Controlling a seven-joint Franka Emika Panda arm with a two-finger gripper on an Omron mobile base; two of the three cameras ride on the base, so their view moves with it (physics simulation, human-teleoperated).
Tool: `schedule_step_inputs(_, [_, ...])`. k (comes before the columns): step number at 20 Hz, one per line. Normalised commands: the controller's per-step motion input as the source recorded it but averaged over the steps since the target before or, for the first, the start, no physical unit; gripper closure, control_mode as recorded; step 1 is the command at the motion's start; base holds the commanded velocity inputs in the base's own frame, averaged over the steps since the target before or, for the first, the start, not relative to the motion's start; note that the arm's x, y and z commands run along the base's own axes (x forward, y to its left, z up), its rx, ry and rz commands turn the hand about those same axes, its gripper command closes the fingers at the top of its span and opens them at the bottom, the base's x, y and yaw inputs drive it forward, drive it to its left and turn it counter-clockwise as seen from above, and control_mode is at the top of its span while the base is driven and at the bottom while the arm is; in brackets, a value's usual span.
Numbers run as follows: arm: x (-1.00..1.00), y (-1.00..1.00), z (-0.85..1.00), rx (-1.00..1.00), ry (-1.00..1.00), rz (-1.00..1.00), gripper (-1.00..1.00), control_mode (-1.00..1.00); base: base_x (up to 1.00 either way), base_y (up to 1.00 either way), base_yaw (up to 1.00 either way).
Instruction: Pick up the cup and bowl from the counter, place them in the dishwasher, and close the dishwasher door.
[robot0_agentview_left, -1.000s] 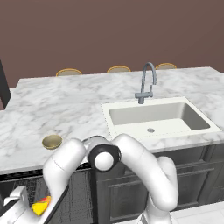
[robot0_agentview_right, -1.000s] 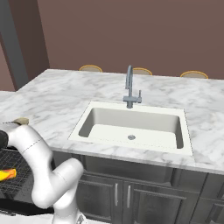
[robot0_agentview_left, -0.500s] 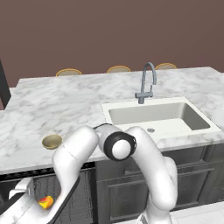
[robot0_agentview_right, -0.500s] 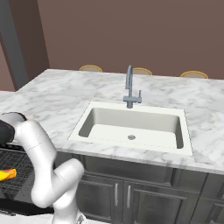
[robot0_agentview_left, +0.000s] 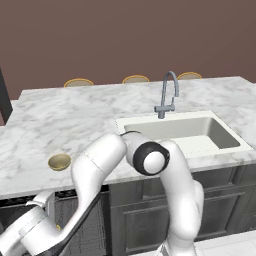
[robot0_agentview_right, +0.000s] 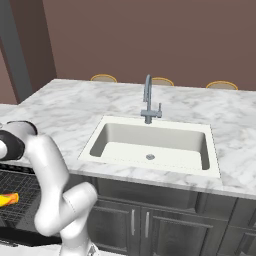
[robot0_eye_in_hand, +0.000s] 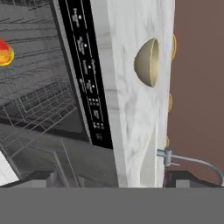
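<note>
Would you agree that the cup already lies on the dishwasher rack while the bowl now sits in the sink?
Not quite: the bowl sits on the marble counter, well to the left of the sink, as the left base view shows. The rest holds: the cup lies on the dishwasher rack in the right base view.

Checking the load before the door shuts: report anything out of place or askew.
The yellow, red-blotched cup lies on its side on the grey wire rack of the dishwasher rather than upright. The tan-olive bowl sits upright on the white marble counter, not yet loaded.
</note>
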Motion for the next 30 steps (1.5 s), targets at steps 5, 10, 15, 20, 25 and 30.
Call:
schedule_step_inputs(5, [0.10, -0.55, 0.49, 0.04, -0.04, -0.05, -1.00, -1.00, 0.00, 0.00, 0.00])
schedule_step_inputs(10, [0.40, -0.58, 0.34, 0.05, 0.00, 0.00, -1.00, -1.00, 0.00, 0.00, 0.00])
schedule_step_inputs(15, [0.65, -0.34, 0.12, 0.03, 0.00, 0.00, -1.00, -1.00, 0.00, 0.00, 0.00])
schedule_step_inputs(20, [0.83, -0.02, 0.00, 0.00, 0.00, 0.00, -1.00, -1.00, 0.00, 0.00, 0.00])
schedule_step_inputs(25, [0.82, 0.16, -0.18, 0.00, 0.06, 0.00, -1.00, -1.00, 0.00, 0.00, 0.00])
schedule_step_inputs(30, [0.46, 0.54, -0.37, 0.00, 0.07, 0.00, -1.00, -1.00, 0.00, 0.00, 0.00])
